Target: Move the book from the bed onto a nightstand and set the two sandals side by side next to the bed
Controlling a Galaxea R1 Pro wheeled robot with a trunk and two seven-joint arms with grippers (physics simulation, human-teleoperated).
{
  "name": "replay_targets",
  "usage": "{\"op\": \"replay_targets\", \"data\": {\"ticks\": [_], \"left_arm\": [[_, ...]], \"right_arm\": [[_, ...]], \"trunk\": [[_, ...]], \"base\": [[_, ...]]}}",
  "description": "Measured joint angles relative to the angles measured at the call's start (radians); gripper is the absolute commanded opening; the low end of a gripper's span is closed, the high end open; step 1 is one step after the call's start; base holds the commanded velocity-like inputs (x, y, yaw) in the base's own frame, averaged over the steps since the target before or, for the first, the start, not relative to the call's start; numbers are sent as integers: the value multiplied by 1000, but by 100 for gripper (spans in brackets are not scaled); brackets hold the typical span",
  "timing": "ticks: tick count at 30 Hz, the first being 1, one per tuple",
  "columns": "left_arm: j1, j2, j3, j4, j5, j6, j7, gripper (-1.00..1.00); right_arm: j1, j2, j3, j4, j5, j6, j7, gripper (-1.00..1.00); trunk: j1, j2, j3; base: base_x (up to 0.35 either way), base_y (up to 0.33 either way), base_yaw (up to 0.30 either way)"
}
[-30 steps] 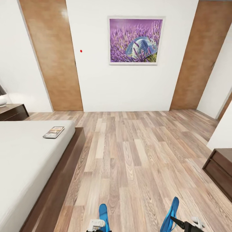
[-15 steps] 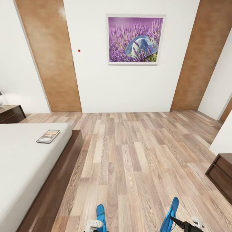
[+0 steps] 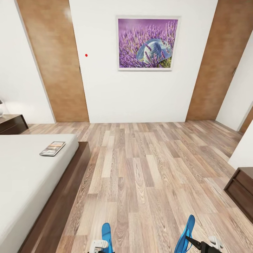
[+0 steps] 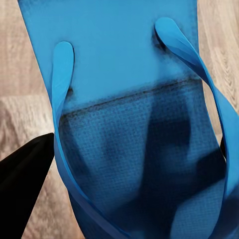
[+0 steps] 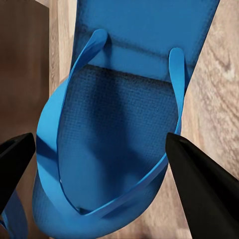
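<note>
— Item one, largest?
— Bed (image 3: 24,182), grey mattress; the book (image 3: 52,148) lies near its foot corner, nightstand (image 3: 12,123) beyond it.
— The sandals?
— My left gripper (image 3: 98,245) grips one blue sandal (image 3: 106,236); my right gripper (image 3: 207,244) grips the other sandal (image 3: 185,234), both right of the bed.

The flat rubber flip-flop (image 4: 129,99) held by the left gripper is bright blue, its sole finely dotted and shadowed darker nearest the black fingers (image 4: 22,167). The flip-flop (image 5: 119,134) in the right gripper has the same blue and dotted texture, between black fingers (image 5: 206,184). Beneath both runs grey-brown plank flooring (image 3: 147,168) with streaked grain. Ahead hang a purple lavender picture (image 3: 148,43) and brown wood wall panels (image 3: 56,66) on white wall (image 3: 140,95).
</note>
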Motion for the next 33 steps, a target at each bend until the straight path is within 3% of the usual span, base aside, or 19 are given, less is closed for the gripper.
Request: {"op": "replay_targets", "data": {"ticks": [6, 10, 11, 12, 33], "left_arm": [[0, 2, 0, 0, 0, 0, -19, -100], [0, 24, 2, 2, 1, 2, -44, -100], [0, 47, -1, 2, 2, 3, -161, -100], [0, 53, 2, 3, 4, 4, -172, -100], [0, 61, 3, 3, 9, 3, -182, -100]], "right_arm": [[0, 0, 0, 0, 0, 0, 0, -100], [0, 0, 0, 0, 0, 0, 0, -100], [0, 0, 0, 0, 0, 0, 0, -100], [0, 0, 0, 0, 0, 0, 0, -100], [0, 0, 0, 0, 0, 0, -1, -100]], "trunk": [[0, 0, 0], [0, 0, 0], [0, 0, 0], [0, 0, 0], [0, 0, 0]], "base": [[0, 0, 0], [0, 0, 0], [0, 0, 0], [0, 0, 0], [0, 0, 0]]}}
